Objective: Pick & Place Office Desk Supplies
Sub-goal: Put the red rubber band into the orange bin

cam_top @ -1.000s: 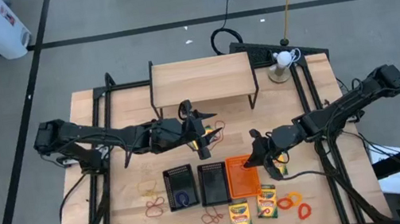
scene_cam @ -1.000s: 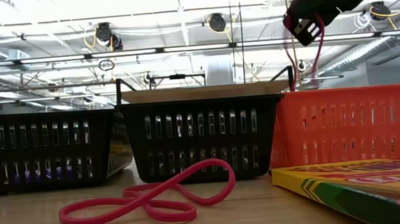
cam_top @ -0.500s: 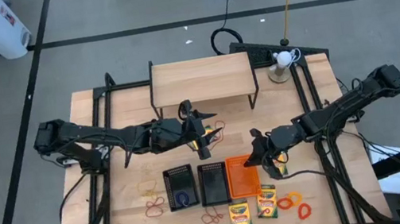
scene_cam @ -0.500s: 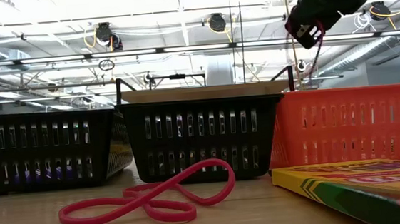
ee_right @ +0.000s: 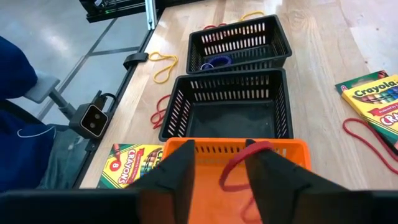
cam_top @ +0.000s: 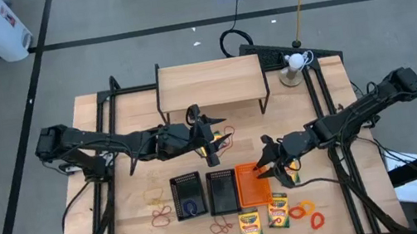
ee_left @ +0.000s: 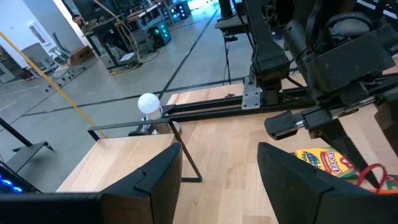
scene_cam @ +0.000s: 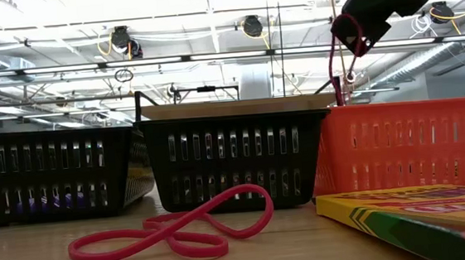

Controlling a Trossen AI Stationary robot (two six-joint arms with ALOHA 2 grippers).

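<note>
Wooden table (cam_top: 140, 212), right pincer (cam_top: 270, 168) parted over orange tray (cam_top: 253, 185), red band (ee_right: 239, 163) dangling, left pincer (cam_top: 210, 138) open, empty.

Overhead, straight down on the whole table (cam_top: 134, 229); level at tabletop, close before the orange tray (scene_cam: 408, 145); wrist views looking forward, the right one down over that same tray

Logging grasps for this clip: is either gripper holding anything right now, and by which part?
The right gripper, above the orange tray, has a red rubber band hooked over one finger, hanging down. The left gripper holds nothing.
</note>
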